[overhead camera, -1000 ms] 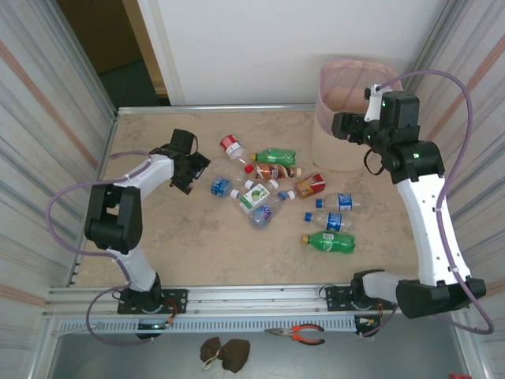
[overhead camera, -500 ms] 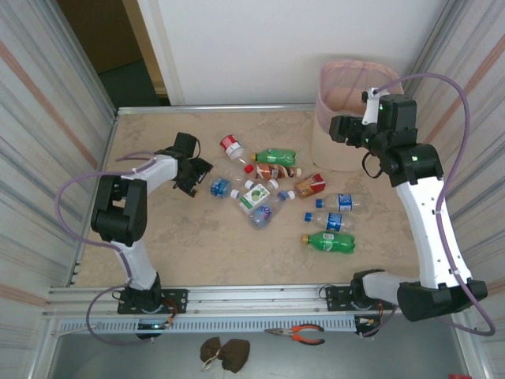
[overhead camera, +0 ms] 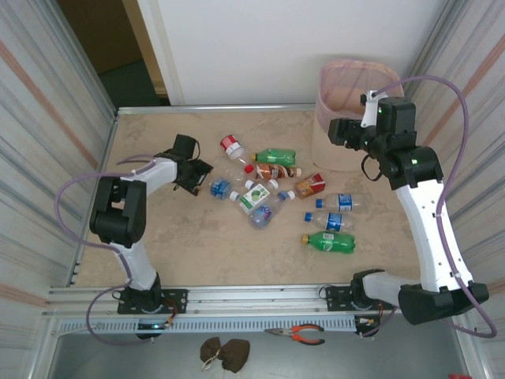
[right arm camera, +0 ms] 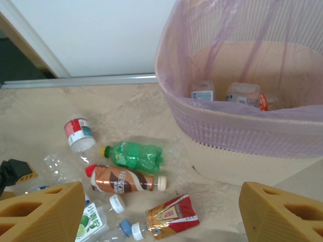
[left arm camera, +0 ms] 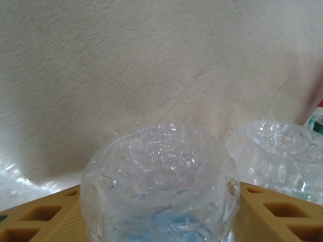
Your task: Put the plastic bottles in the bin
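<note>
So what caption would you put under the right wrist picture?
Pink bin with a few bottles inside; more bottles lie loose on the table beside it.

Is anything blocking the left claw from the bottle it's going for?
Nothing visible does. The clear bottle sits right between the left gripper's fingers, with a second clear bottle close beside it.

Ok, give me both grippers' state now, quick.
Left gripper: closing on a clear bottle.
Right gripper: open, holding nothing.
</note>
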Controlling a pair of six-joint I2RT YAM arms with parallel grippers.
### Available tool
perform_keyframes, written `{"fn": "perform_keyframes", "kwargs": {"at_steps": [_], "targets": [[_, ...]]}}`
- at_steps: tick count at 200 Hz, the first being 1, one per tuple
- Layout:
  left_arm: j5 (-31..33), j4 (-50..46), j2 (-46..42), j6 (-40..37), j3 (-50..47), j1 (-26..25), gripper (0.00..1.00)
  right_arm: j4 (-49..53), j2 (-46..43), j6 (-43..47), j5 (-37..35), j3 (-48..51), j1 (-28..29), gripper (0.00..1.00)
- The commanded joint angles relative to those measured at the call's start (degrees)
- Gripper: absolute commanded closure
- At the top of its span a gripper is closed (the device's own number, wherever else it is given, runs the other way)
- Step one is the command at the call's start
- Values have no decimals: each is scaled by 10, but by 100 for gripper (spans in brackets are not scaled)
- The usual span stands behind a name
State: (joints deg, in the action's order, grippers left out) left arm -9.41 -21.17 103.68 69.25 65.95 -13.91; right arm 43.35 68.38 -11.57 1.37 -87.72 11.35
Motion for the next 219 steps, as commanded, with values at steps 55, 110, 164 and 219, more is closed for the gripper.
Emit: {"fn": "perform_keyframes", "kwargs": {"at_steps": [55, 110, 164, 219], "targets": [[8, -10, -176, -97, -41, -1, 39, -74, -59, -6, 91, 90, 8, 21], [-63, 128, -322, -212, -112, -9, 44, -176, -89, 1, 236, 168, 43, 21], [-253, 296, -348, -294, -122, -6, 46, -256, -90, 40, 342, 214, 113, 20], [-434, 455, -349, -330, -96, -7, 48, -302, -74, 41, 363, 221, 178, 19]]}}
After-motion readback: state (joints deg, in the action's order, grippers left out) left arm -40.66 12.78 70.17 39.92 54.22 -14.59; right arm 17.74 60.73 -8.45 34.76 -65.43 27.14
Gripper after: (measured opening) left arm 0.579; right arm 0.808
